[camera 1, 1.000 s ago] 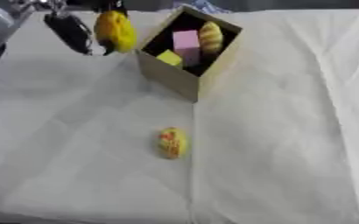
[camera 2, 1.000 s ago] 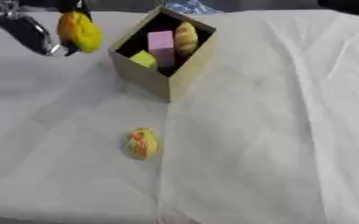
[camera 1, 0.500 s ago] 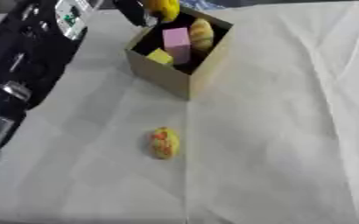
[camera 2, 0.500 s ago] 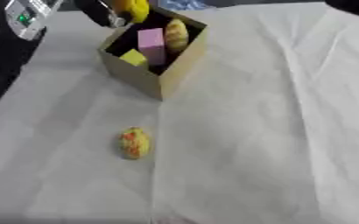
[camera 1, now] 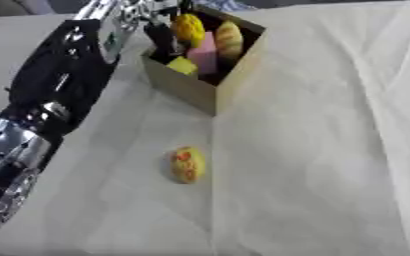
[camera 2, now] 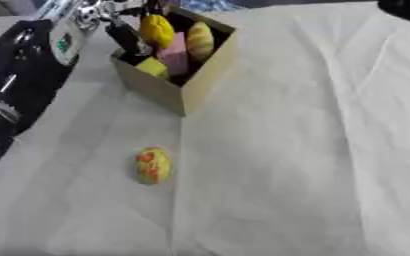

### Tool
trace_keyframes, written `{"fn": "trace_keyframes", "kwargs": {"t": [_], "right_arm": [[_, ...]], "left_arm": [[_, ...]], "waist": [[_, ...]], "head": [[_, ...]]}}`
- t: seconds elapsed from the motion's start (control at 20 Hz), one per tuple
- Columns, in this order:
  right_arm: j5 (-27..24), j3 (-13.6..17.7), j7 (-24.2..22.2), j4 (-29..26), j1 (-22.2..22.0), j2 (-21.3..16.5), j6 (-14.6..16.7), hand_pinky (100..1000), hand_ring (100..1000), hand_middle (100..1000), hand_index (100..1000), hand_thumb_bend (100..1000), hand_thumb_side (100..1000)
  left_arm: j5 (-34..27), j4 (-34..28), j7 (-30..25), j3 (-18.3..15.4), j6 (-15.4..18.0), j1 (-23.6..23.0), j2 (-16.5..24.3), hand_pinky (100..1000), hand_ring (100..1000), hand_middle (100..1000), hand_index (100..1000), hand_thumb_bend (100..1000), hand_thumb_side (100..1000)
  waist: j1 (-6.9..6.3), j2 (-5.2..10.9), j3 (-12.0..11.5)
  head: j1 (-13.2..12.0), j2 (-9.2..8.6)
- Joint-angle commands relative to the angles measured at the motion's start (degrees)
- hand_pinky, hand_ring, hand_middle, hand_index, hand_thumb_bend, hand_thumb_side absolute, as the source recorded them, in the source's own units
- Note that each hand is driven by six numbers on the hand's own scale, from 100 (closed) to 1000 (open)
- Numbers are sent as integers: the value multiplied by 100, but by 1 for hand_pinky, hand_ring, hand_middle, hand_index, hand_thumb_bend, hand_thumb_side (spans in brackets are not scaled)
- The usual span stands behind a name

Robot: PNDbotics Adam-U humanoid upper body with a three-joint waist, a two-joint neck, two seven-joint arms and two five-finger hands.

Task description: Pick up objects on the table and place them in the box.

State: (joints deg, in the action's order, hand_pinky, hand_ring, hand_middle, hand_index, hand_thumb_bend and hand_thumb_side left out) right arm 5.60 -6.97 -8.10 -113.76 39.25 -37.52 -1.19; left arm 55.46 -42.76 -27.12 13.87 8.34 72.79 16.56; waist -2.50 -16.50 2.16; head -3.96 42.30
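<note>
The white cloth-covered table [camera 1: 331, 150] lies creased. The black-and-silver left arm stretches from the lower left to the cardboard box [camera 1: 200, 90], its left hand [camera 1: 165, 37] curled round a yellow fruit [camera 1: 188, 29] over the box's opening. Inside sit a pink block [camera 1: 202, 52], a yellow block [camera 1: 181, 65] and a pale bun [camera 1: 229, 40]. A speckled yellow oval [camera 1: 187, 164] lies on the cloth nearby.

Open box [camera 1: 210, 91] holds items; yellow-red oval object [camera 1: 187, 164] lies nearby.
</note>
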Motion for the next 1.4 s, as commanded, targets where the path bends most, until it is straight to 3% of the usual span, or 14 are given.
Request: {"fn": "trace_keyframes", "kwargs": {"t": [0.05,0.2,0.6,0.8,1.1,1.35,1.4], "right_arm": [[-43,83,10,-83,55,-41,8,901,762,662,748,100,526],[-48,81,12,-83,49,-25,0,900,762,662,747,100,526],[-43,91,35,-83,-18,-27,-7,900,762,662,747,100,527],[-23,103,43,-83,-63,-54,-2,900,763,663,748,100,527],[1,137,80,-83,-95,-45,4,900,762,663,747,100,528],[-3,152,109,-83,-102,-16,14,900,762,663,747,100,528],[-5,156,115,-83,-101,-10,15,900,762,663,747,100,528]], "left_arm": [[112,33,-59,-93,98,184,29,861,830,830,924,657,431],[212,-71,-102,-155,100,188,47,863,833,836,935,699,448],[-207,-975,-72,23,347,81,331,820,770,747,860,565,399],[-535,-1510,11,436,651,-143,703,798,737,706,839,529,368],[-1023,-2303,-79,1201,1077,-857,1341,788,727,703,837,532,381],[-1429,-2963,-387,1656,932,-1289,1639,780,718,697,843,527,404],[-1506,-3088,-443,1721,864,-1347,1673,775,710,687,841,614,367]], "waist": [[23,130,5],[27,156,-6],[31,256,-163],[22,292,-268],[29,304,-321],[60,323,-332],[67,325,-332]], "head": [[-8,-36],[5,-24],[123,68],[218,107],[307,118],[314,125],[312,128]]}}
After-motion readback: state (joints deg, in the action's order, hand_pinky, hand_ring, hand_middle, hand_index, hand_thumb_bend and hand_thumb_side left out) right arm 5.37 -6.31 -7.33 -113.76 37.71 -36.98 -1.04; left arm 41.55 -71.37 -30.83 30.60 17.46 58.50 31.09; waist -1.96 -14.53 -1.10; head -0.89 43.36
